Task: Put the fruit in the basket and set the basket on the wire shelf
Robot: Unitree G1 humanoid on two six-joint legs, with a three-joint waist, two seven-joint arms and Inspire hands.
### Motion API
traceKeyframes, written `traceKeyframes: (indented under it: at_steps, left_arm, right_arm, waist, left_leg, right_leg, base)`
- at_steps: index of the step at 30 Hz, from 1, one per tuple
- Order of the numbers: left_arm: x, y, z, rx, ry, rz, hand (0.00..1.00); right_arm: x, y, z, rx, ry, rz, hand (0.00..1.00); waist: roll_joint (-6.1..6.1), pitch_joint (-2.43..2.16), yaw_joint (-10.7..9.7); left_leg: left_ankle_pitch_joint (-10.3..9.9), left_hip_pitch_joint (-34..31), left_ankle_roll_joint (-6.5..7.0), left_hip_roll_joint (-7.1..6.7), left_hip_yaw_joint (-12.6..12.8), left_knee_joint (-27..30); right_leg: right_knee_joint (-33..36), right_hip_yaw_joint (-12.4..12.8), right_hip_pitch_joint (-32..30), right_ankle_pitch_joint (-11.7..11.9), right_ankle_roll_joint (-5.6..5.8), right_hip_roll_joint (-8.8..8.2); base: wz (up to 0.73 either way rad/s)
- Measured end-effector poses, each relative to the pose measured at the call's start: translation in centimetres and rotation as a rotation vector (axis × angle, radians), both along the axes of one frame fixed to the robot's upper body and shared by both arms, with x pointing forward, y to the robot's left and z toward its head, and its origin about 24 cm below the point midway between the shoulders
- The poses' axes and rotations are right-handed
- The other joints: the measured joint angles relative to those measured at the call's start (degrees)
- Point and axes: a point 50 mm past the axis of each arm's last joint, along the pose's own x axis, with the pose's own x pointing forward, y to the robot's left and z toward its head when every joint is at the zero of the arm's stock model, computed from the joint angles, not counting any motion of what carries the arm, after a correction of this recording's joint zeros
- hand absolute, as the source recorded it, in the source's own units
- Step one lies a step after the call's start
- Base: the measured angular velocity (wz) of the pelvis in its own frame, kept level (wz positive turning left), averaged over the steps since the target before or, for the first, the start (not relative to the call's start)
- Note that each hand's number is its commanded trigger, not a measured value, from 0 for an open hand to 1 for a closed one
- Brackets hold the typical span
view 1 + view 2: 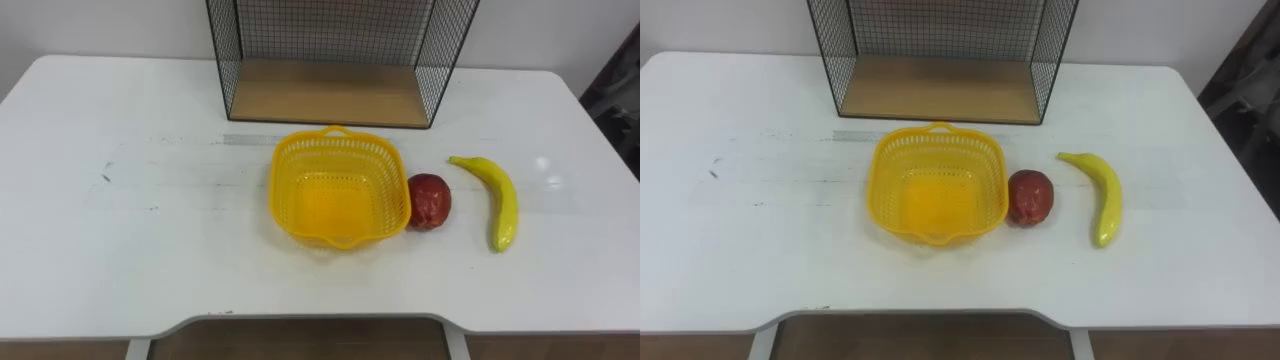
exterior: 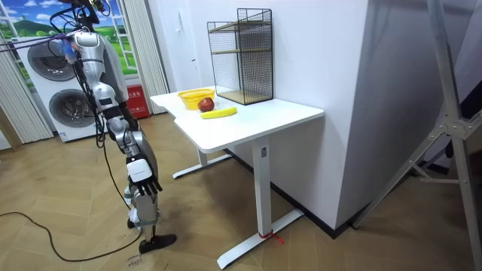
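White surface [image 1: 120, 230], with the wire shelf [image 1: 330, 95] at its far edge. The empty yellow basket [image 1: 283, 195] is placed just before the shelf. The yellow banana [image 1: 505, 205], gently curved, is laid to the right with its long axis running far to near. The dark red apple [image 1: 429, 200] is seen touching the basket's right wall. The right hand [image 2: 143, 179] is hung low beside the robot, well apart from the surface; its state cannot be told.

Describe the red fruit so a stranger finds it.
On the white table, in front of the wire shelf, sits a yellow basket. The red fruit lies just right of the basket, with the banana further right; it is round and dark red, not long and yellow.
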Motion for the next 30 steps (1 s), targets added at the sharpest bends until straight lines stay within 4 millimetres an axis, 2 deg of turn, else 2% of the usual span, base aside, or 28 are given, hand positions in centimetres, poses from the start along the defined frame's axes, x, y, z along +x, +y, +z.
traceKeyframes:
  at_steps: [21, 27, 29, 30]
  left_arm:
    - [-0.4, 0.0, 0.0, -0.002, 0.02, 0.026, 0.0]
    - [-0.6, -0.2, -0.1, 0.001, 0.018, 0.055, 0.0]
    - [-0.8, -0.1, 0.0, 0.001, 0.008, 0.11, 0.0]
    - [-1.0, -0.1, 0.0, 0.005, 0.006, 0.132, 0.0]
  right_arm:
    - [-0.7, 0.1, 0.0, 0.02, 0.004, -0.09, 0.0]
    - [-1.3, -0.1, 0.0, 0.019, -0.011, -0.296, 0.0]
    - [-1.5, -0.6, 0.1, -0.003, -0.025, -0.432, 0.0]
    - [-1.6, -0.9, 0.1, -0.016, -0.033, -0.518, 0.0]
  waist:
    - [0.52, -0.12, 0.11]
    - [0.64, -0.05, -0.15]
    - [0.88, -0.14, -0.34]
    - [0.74, -0.02, -0.77]
  left_leg:
    - [-0.01, 0.9, -0.01, 0.02, 0.02, -0.01]
    - [-0.02, 1.24, -0.03, 0.09, 0.0, -0.18]
    - [-0.02, 1.52, -0.03, 0.08, 0.04, -0.15]
    - [-0.02, 1.61, -0.02, 0.08, -0.06, -0.15]
  right_leg:
    - [-0.02, 0.25, 0.71, 0.01, -0.01, 0.06]
    - [0.08, 0.68, 0.9, 0.03, -0.04, 0.15]
    - [0.1, 0.66, 1.21, 0.04, -0.04, 0.16]
    - [0.09, 0.7, 1.43, 0.03, -0.04, 0.16]
  base:
    - [0.0]
    - [0.0]
    - [0.0]
    - [0.04]
